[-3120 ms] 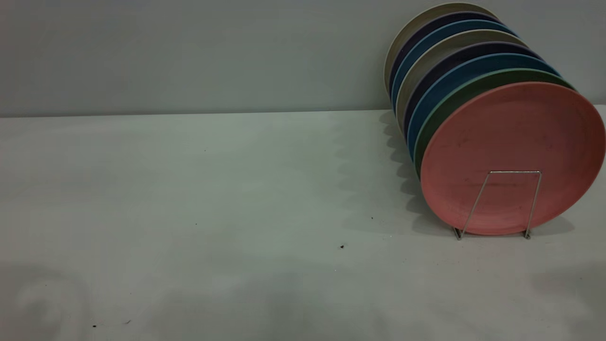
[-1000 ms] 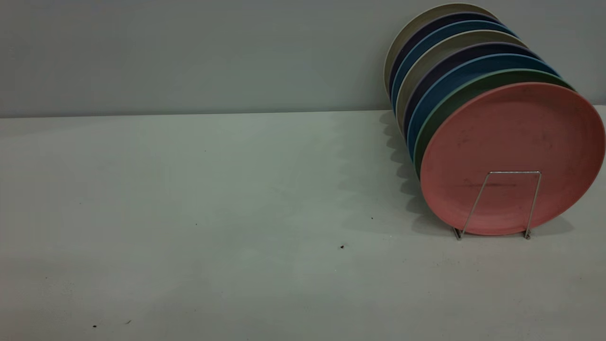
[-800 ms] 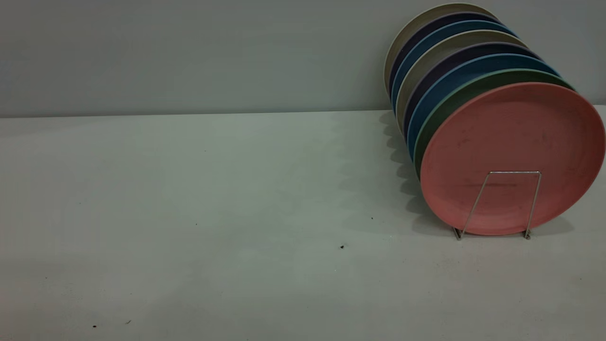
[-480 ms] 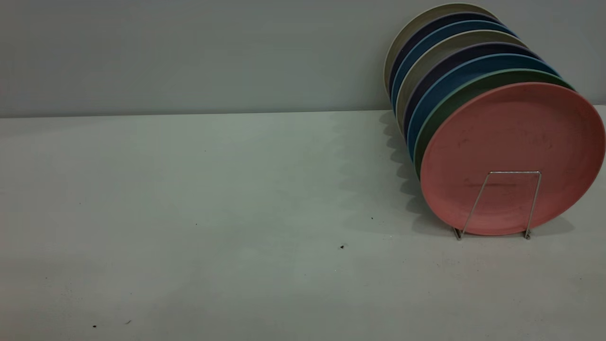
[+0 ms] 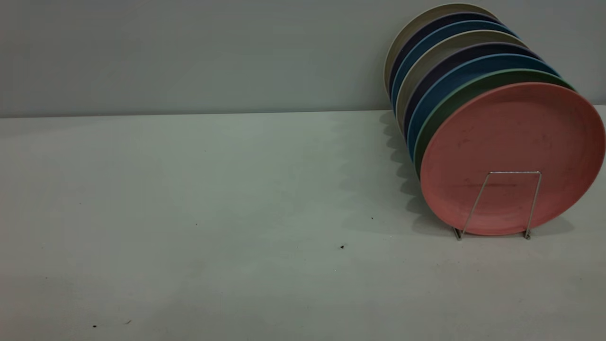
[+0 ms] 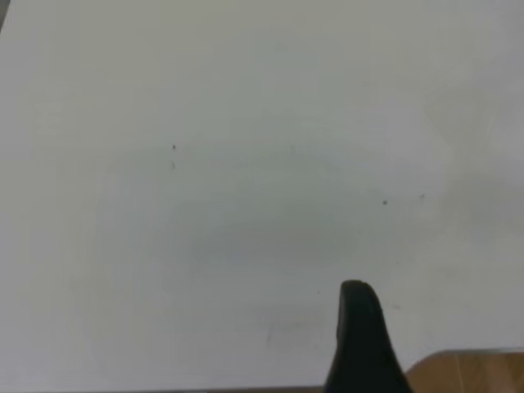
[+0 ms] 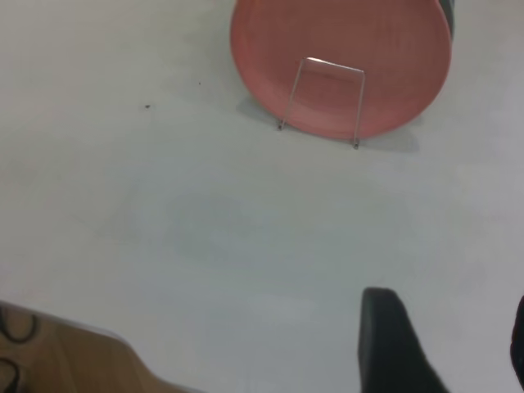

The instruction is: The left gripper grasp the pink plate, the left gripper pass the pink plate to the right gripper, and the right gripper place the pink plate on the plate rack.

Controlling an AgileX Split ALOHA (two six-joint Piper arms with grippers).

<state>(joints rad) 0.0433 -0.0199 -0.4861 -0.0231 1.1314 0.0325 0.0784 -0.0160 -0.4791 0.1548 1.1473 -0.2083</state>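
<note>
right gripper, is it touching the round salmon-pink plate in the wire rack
Apart. The right wrist view shows the right gripper well back from the round salmon-pink plate standing in the silver wire rack, with bare white table between.

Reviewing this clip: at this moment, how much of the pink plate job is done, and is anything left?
Done, it looks like: the pink plate stands on edge at the front of the plate rack, behind its front wire loop and ahead of the other plates. In hand: nothing. The left end effector and right end effector are both over bare table, away from the rack. Left: nothing visible.
</note>
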